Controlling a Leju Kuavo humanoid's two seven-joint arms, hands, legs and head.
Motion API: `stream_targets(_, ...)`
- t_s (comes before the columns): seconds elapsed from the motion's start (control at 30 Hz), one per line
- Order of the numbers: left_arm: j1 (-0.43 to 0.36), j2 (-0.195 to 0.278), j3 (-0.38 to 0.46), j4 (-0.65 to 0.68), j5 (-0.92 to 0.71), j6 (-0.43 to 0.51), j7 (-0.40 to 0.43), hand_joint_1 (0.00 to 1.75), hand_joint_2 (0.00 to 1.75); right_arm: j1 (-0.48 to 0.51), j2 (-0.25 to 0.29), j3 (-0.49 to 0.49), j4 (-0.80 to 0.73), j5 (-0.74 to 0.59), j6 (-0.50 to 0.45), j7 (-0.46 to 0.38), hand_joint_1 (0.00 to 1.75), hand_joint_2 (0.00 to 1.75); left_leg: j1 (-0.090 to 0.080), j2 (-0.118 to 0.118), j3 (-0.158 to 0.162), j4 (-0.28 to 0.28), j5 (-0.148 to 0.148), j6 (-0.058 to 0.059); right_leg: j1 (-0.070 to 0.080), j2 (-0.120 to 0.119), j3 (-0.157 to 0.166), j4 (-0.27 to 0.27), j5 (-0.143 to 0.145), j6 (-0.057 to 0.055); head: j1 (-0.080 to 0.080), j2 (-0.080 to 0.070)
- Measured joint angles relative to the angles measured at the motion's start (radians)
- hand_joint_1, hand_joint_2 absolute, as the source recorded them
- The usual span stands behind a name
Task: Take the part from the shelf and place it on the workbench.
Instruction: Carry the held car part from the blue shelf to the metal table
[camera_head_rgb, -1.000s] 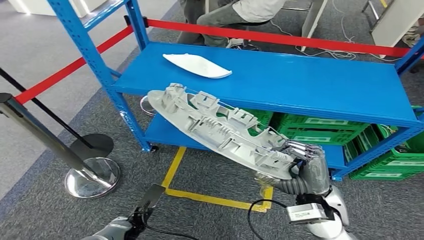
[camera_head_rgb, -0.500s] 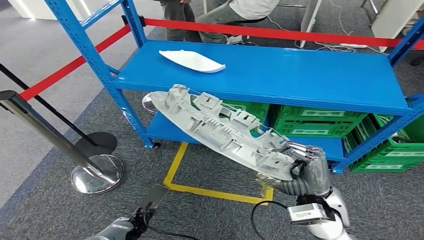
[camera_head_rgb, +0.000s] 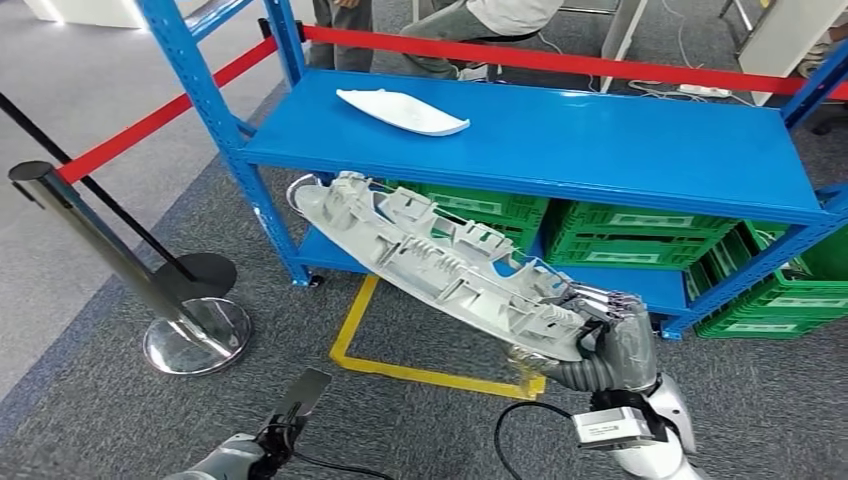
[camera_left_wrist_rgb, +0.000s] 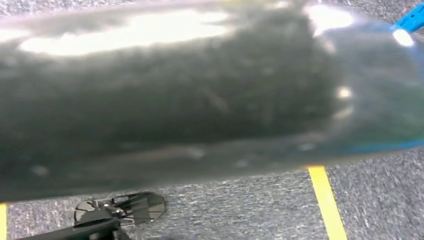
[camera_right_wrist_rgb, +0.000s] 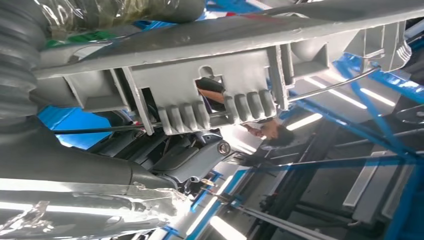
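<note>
Right hand (camera_head_rgb: 612, 330) gripping, lower right of the head view.
Fingers curled around one end of the grey part (camera_head_rgb: 440, 262); left arm (camera_head_rgb: 235, 455) low at bottom left.

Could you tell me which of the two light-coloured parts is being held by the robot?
The long grey ribbed part, gripped at its near end by the right hand in front of the shelf. The smaller smooth white part lies untouched on the shelf.

The long grey plastic part (camera_head_rgb: 440, 265) is up in the air in front of the blue shelf (camera_head_rgb: 620, 160), tilted, ribbed side up. The right hand (camera_head_rgb: 610, 335) holds its near end. A smaller white part (camera_head_rgb: 402, 109) lies flat on the shelf's top board
</note>
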Motion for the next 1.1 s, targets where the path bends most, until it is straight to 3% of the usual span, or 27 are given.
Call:
stream_targets(0.07, -0.001, 0.0, 0.0, 0.0, 0.0, 0.0, 0.0, 0.0, 0.0, 0.0, 0.0, 0.0, 0.0, 0.0, 0.0, -0.001, 1.75, 1.75, -0.001, 0.001, -0.012, 0.001, 0.008, 0.006, -0.001, 0.0, -0.049, 0.128, -0.076, 0.005, 0.001, 0.0)
stream_targets(0.1, 0.0, 0.0, 0.0, 0.0, 0.0, -0.001, 0.0, 0.0, 0.0, 0.0, 0.0, 0.0, 0.001, 0.0, 0.0, -0.001, 1.75, 1.75, -0.003, 0.001, -0.018, 0.001, 0.013, 0.007, -0.001, 0.0, -0.07, 0.187, -0.101, 0.006, 0.001, 0.0)
stream_targets(0.13, 0.001, 0.0, 0.0, 0.0, 0.0, -0.001, 0.0, 0.0, 0.0, 0.001, 0.0, 0.0, 0.001, 0.0, 0.0, 0.0, 1.75, 1.75, -0.005, 0.001, -0.025, 0.002, 0.017, 0.007, -0.001, 0.0, -0.077, 0.217, -0.109, 0.006, 0.001, 0.0)
stream_targets(0.17, 0.001, 0.0, 0.0, 0.0, 0.0, -0.001, 0.0, 0.0, 0.0, 0.001, 0.0, 0.0, 0.001, 0.0, 0.0, 0.0, 1.75, 1.75, -0.006, 0.0, -0.03, 0.002, 0.021, 0.007, -0.001, 0.0, -0.061, 0.203, -0.096, 0.004, 0.001, 0.0)
stream_targets(0.27, 0.001, 0.0, 0.0, 0.0, 0.0, -0.001, 0.0, 0.0, 0.0, -0.002, 0.0, 0.0, 0.001, 0.0, 0.0, 0.0, 1.75, 1.75, -0.012, 0.0, -0.038, 0.004, 0.029, 0.001, 0.002, -0.001, 0.06, 0.013, -0.022, -0.011, 0.0, 0.0)
stream_targets(0.33, 0.0, 0.0, 0.0, 0.0, 0.0, -0.001, 0.0, 0.0, 0.0, -0.004, 0.0, 0.0, 0.001, 0.0, 0.0, 0.0, 1.75, 1.75, -0.015, 0.0, -0.047, 0.008, 0.036, -0.009, 0.005, 0.0, 0.1, -0.058, -0.011, -0.019, 0.0, 0.0)
stream_targets(0.43, 0.0, 0.0, -0.001, 0.0, 0.0, 0.0, 0.0, 0.0, 0.0, -0.002, 0.0, 0.0, 0.001, 0.0, 0.0, 0.0, 1.75, 1.75, -0.015, 0.001, -0.059, 0.014, 0.04, -0.025, 0.003, 0.001, 0.096, -0.066, -0.003, -0.033, -0.001, 0.0)
stream_targets(0.5, 0.0, 0.001, -0.001, 0.0, 0.0, 0.002, 0.0, 0.0, 0.0, -0.003, 0.0, 0.0, 0.001, -0.001, 0.0, -0.001, 1.75, 1.75, -0.012, 0.0, -0.079, 0.065, -0.004, -0.038, -0.001, -0.001, 0.09, -0.07, 0.007, -0.046, -0.004, 0.0)
stream_targets(0.6, 0.001, 0.002, -0.001, 0.0, 0.0, 0.003, 0.0, 0.0, 0.0, -0.003, 0.001, -0.001, 0.001, -0.002, 0.0, -0.002, 1.75, 1.75, -0.003, -0.001, -0.148, 0.254, -0.11, -0.054, 0.0, -0.003, 0.073, -0.069, 0.019, -0.054, -0.007, 0.0)
stream_targets(0.63, 0.002, 0.002, -0.001, 0.0, 0.0, 0.004, 0.0, 0.0, 0.0, -0.002, 0.001, -0.001, 0.001, -0.002, 0.0, -0.001, 1.75, 1.75, -0.002, -0.001, -0.158, 0.292, -0.123, -0.056, 0.001, -0.002, 0.067, -0.068, 0.023, -0.054, -0.007, 0.0)
stream_targets(0.67, 0.003, 0.002, -0.001, 0.0, 0.0, 0.004, 0.0, 0.0, 0.0, -0.002, 0.001, -0.001, 0.002, -0.002, 0.001, -0.001, 1.75, 1.75, 0.0, -0.001, -0.15, 0.292, -0.116, -0.057, 0.002, -0.002, 0.061, -0.067, 0.026, -0.053, -0.007, 0.0)
stream_targets(0.7, 0.002, 0.002, -0.001, 0.0, 0.0, 0.005, 0.0, 0.0, 0.0, -0.002, 0.001, -0.001, 0.002, -0.003, 0.001, -0.001, 1.75, 1.75, 0.0, -0.001, -0.123, 0.253, -0.092, -0.056, 0.002, -0.002, 0.057, -0.065, 0.029, -0.051, -0.007, 0.0)
stream_targets(0.8, -0.001, 0.002, -0.001, 0.0, 0.0, 0.007, 0.0, 0.0, 0.0, -0.002, 0.001, -0.001, 0.002, -0.004, 0.001, -0.002, 1.75, 1.75, -0.002, -0.002, -0.009, 0.062, -0.023, -0.041, 0.005, -0.001, 0.048, -0.058, 0.036, -0.041, -0.007, 0.0)
stream_targets(0.83, -0.002, 0.002, -0.001, 0.0, 0.0, 0.007, 0.0, 0.0, 0.0, -0.002, 0.001, -0.001, 0.001, -0.005, 0.001, -0.002, 1.75, 1.75, -0.004, -0.003, 0.007, 0.029, -0.019, -0.036, 0.007, -0.001, 0.043, -0.056, 0.039, -0.036, -0.006, 0.0)
stream_targets(0.93, 0.0, 0.003, -0.001, 0.0, 0.001, 0.007, 0.0, 0.0, 0.0, -0.002, 0.001, -0.001, 0.001, -0.006, 0.0, -0.003, 1.75, 1.75, -0.004, -0.003, 0.002, 0.012, -0.015, -0.018, 0.007, -0.001, 0.029, -0.052, 0.046, -0.019, -0.006, 0.0)
stream_targets(1.0, 0.0, 0.002, -0.001, 0.0, 0.001, 0.007, 0.0, 0.0, 0.0, -0.001, 0.001, -0.001, 0.001, -0.006, 0.0, -0.004, 1.75, 1.75, -0.001, -0.001, -0.005, 0.005, -0.002, -0.001, 0.006, 0.001, 0.008, -0.012, 0.009, -0.008, -0.002, 0.0)
stream_targets(1.1, -0.001, 0.002, -0.001, 0.0, 0.002, 0.007, 0.0, 0.0, 0.0, -0.001, 0.001, -0.001, 0.003, -0.008, 0.001, -0.004, 1.75, 1.75, -0.002, 0.001, -0.026, 0.004, 0.015, 0.011, 0.002, 0.002, -0.06, 0.176, -0.106, 0.004, 0.001, 0.0)
